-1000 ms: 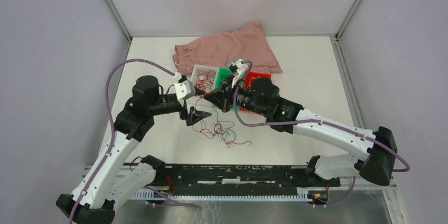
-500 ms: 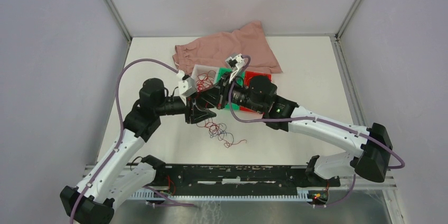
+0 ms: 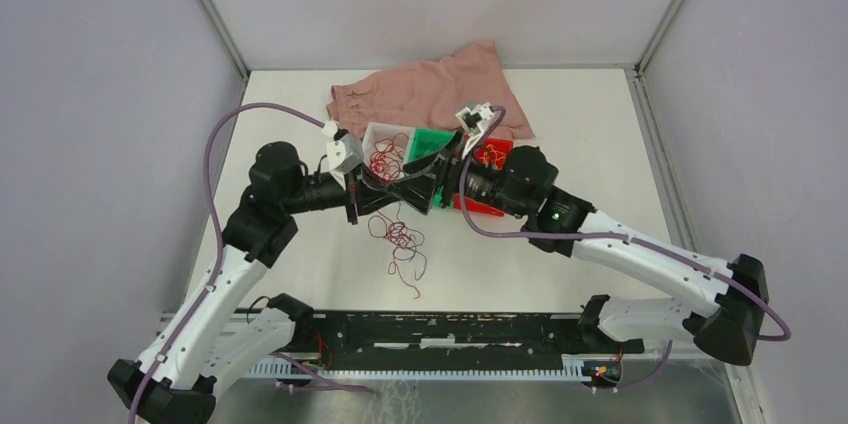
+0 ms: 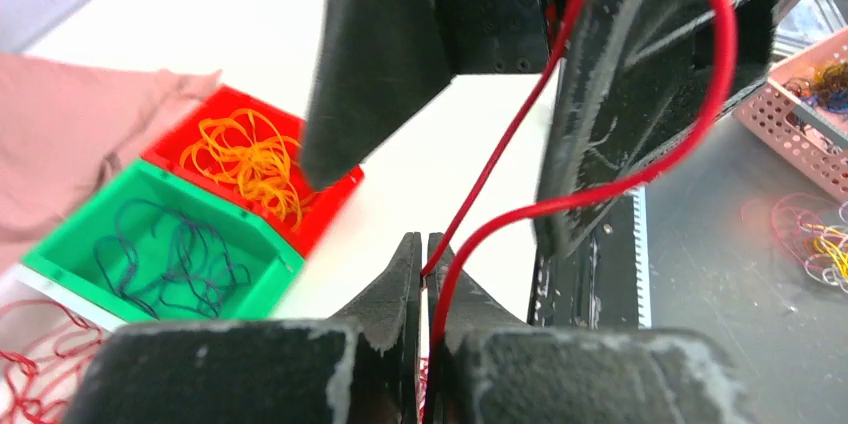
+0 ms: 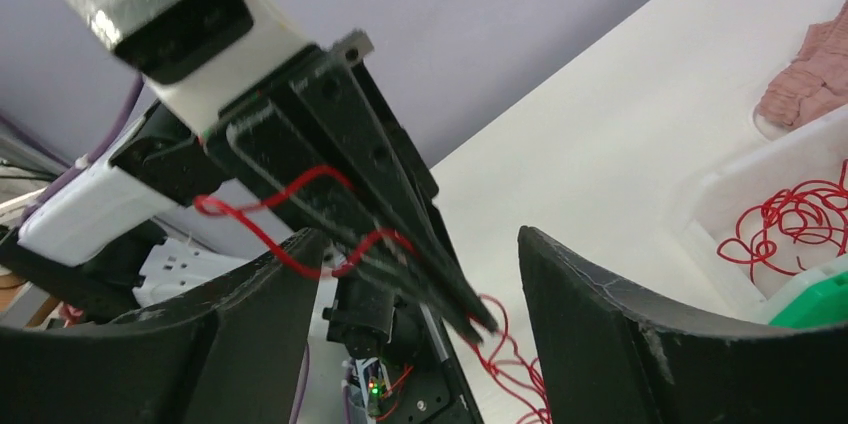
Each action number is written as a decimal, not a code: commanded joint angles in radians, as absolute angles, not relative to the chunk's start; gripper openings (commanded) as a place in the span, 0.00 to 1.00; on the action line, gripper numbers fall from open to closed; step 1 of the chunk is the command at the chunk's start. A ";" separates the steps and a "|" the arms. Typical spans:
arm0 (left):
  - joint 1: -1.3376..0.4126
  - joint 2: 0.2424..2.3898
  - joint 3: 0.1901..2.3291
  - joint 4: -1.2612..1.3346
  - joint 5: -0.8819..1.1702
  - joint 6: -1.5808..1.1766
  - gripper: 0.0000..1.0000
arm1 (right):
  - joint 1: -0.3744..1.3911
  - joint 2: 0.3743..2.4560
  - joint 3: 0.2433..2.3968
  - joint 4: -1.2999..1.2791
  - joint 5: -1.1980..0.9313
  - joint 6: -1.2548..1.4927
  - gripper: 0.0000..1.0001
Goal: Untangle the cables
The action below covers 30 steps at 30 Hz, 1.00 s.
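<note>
The cables (image 3: pixel 396 238) are a loose red clump with some dark strands, trailing down from my left gripper (image 3: pixel 392 190) onto the table. In the left wrist view my left gripper (image 4: pixel 422 242) is shut on a red cable (image 4: pixel 600 194). That strand loops up over one of the right gripper's fingers (image 4: pixel 640 94). My right gripper (image 3: pixel 414 184) faces the left one tip to tip. My right gripper (image 5: pixel 418 236) is open, and the left gripper's fingers (image 5: pixel 400 234) reach in between its two fingers. The red cable (image 5: pixel 270 206) drapes across them.
Three small bins stand behind the grippers: a white bin (image 3: pixel 372 134) with red cables, a green bin (image 4: pixel 60 249) with dark blue ones and a red bin (image 4: pixel 330 194) with orange ones. A pink cloth (image 3: pixel 430 92) lies at the back. Bare table lies to the left and right.
My left gripper has shut on a red cable, and my right gripper has opened and let go. The clump now hangs narrower below the left gripper. The right arm has shifted right.
</note>
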<state>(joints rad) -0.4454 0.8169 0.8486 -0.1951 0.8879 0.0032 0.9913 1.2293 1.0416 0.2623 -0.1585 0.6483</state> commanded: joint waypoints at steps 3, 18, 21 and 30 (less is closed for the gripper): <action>-0.447 0.836 1.021 -0.219 0.898 -0.003 0.03 | 0.926 1.044 0.933 0.206 -0.242 0.588 0.80; -0.447 0.901 1.257 -0.325 0.976 0.027 0.03 | 0.865 1.004 0.669 0.133 -0.334 0.304 0.84; -0.448 0.916 1.292 -0.345 0.987 0.036 0.03 | 0.865 1.075 0.698 0.169 -0.403 0.250 0.85; -0.448 0.946 1.361 -0.385 1.020 0.054 0.03 | 0.874 1.284 0.804 0.294 -0.538 0.212 0.87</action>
